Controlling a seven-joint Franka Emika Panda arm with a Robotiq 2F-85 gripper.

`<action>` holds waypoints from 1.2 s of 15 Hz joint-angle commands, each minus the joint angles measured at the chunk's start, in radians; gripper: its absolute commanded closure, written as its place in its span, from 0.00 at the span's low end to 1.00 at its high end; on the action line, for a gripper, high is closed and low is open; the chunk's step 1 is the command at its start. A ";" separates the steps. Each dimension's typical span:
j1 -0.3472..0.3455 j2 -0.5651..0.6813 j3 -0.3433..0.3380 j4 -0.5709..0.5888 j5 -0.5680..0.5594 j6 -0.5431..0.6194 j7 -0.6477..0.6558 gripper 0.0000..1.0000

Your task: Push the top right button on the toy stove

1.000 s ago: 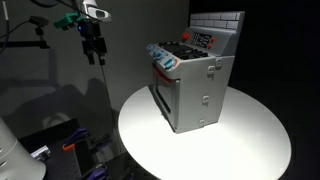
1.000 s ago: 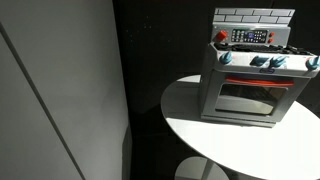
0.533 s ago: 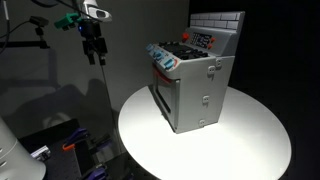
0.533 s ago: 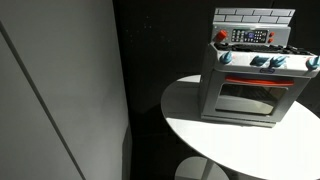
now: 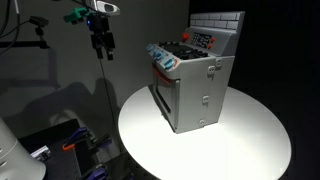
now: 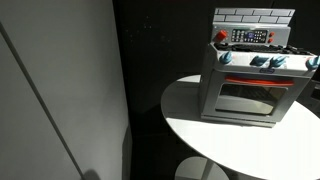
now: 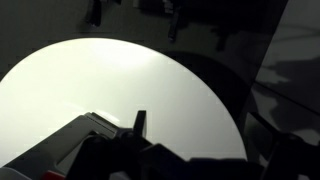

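The toy stove (image 5: 195, 85) is a grey box with a white brick back wall, a red-knobbed control panel (image 5: 203, 41) and blue knobs. It stands on a round white table (image 5: 230, 150) and shows in both exterior views (image 6: 250, 85). My gripper (image 5: 102, 50) hangs just above table height, well off the table's edge and apart from the stove, fingers pointing down and looking open and empty. It is out of the frame in the exterior view that faces the oven door. The wrist view shows the white table (image 7: 100, 80) and dark finger shapes (image 7: 140, 125).
A camera stand (image 5: 38, 25) is behind the arm. Clamps and clutter (image 5: 60, 145) lie on the black bench at the arm's base. A tall grey panel (image 6: 60, 90) stands beside the table. The surroundings are dark.
My gripper has moved a little toward the stove and slightly up. The stove has not moved.
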 commanded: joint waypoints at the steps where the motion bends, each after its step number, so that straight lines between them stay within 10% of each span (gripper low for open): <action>1: -0.023 0.057 -0.034 0.090 -0.010 0.009 0.029 0.00; 18: -0.148 0.307 -0.174 0.433 -0.118 0.156 0.210 0.00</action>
